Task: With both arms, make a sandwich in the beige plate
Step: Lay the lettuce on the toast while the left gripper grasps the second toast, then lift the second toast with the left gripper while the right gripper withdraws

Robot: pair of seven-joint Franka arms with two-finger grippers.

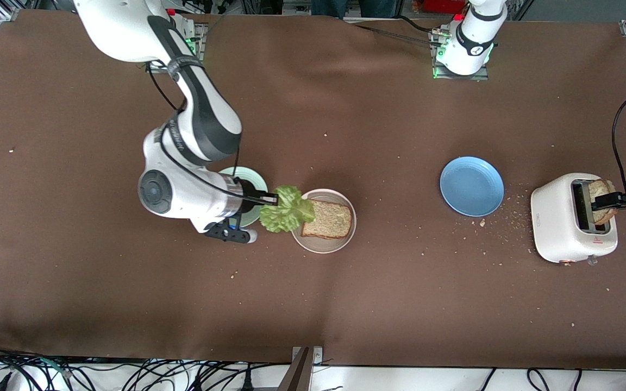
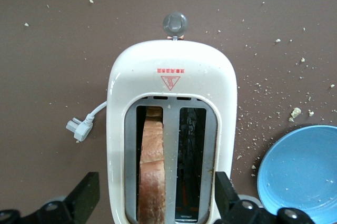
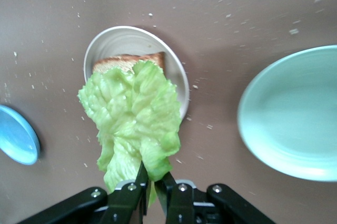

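**Lettuce Is Going On The Bread**

The right gripper (image 1: 275,200), left of middle in the front view, is pinching a frilly green lettuce leaf (image 1: 287,209) tight. It should be dropping it flat on the brown bread slice (image 1: 328,219) in the round beige plate (image 1: 324,247).

At the right edge, the left gripper (image 1: 609,202) is spread wide around toast (image 1: 601,209) in the white toaster (image 1: 560,228). A blue plate (image 1: 471,186) and mint-green plate (image 1: 253,178) are sitting nearby, blocking nothing.

brown cloth-covered table (image 1: 345,108), scattered with crumbs. on it: beige plate (image 1: 324,245), mint-green plate (image 1: 250,176), blue plate (image 1: 471,186), white toaster (image 1: 563,228) toward the left arm's end.
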